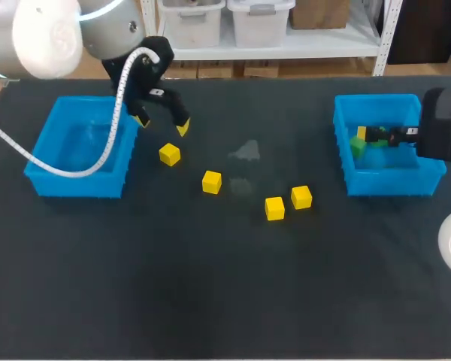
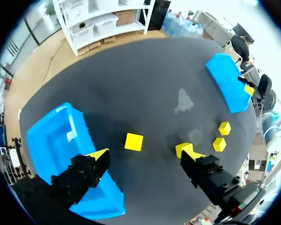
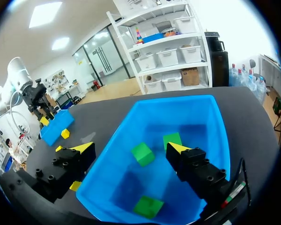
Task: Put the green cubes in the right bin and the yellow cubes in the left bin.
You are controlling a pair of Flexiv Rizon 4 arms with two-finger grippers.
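Left gripper point(image 1: 162, 125) hangs wide open above the yellow cube point(image 1: 169, 154) beside the left bin point(image 1: 79, 182), right gripper point(image 3: 131, 148) sits open over green cubes point(image 3: 147, 206) in the right bin point(image 3: 196, 105).

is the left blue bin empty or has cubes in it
Empty of cubes: the left blue plastic bin shows only bare floor, and four yellow cubes lie outside it on the table.
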